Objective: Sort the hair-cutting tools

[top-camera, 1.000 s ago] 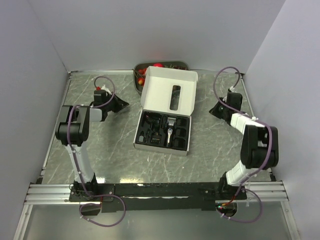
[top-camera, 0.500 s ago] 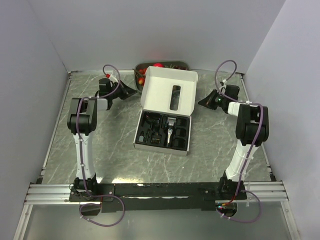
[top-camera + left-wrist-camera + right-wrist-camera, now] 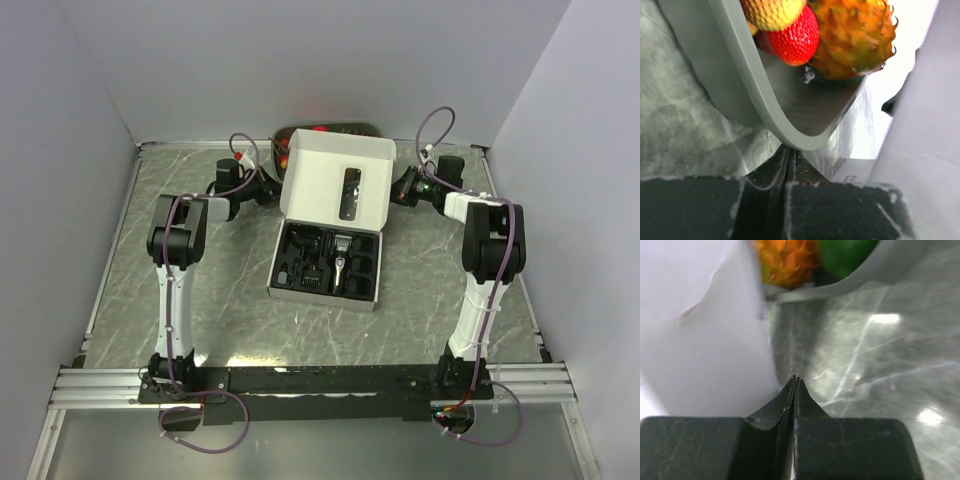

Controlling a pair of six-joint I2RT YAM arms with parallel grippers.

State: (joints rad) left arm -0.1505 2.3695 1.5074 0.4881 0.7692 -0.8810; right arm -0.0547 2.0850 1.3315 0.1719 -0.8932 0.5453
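Black clipper parts [image 3: 306, 268] in open box [image 3: 315, 185]

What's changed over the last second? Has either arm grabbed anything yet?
Both arms swung farther out and inward: the left gripper now sits by the left edge of the raised lid of the white box, the right gripper by its right edge. Both pairs of fingers are shut, holding nothing. The box and the clipper parts inside it stayed put; the fruit tray shifted slightly to the right.

Grey-green marbled worktop [image 3: 230, 300] is boxed in by a plain pale left wall [image 3: 50, 200], far wall [image 3: 320, 60] and right wall [image 3: 590, 200]. Aluminium rail [image 3: 100, 385] is fixed along the near edge. Bright light patches [image 3: 883, 318] are reflected on the worktop.
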